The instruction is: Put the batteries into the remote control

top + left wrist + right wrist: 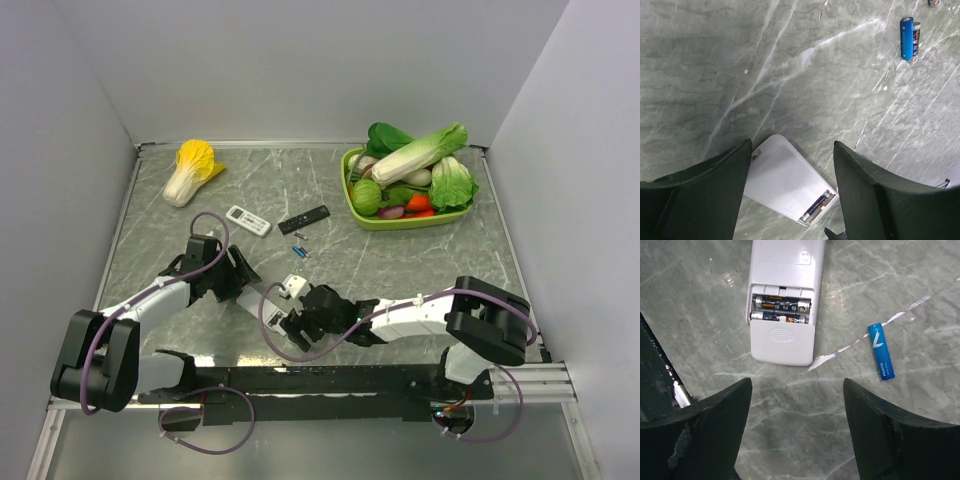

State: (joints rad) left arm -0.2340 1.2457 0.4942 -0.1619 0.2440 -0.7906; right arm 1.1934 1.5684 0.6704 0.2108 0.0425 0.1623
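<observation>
Jaws both spread, empty | remote control (pixel 782 300) back-up, ahead of right jaws

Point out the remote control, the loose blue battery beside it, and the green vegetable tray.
remote control (pixel 785 275): right wrist view, on its plain white back.
blue battery (pixel 881 351): right wrist view, middle of its casing.
green tray (pixel 398 222): top view, on its near rim.

I count three remotes, one large white remote (pixel 784 290), one small white remote (pixel 247 220), one slim black remote (pixel 303 219), two seated batteries (pixel 782 303), two loose blue batteries (pixel 881 351), one cabbage (pixel 190 170), one vegetable tray (pixel 395 223).
</observation>
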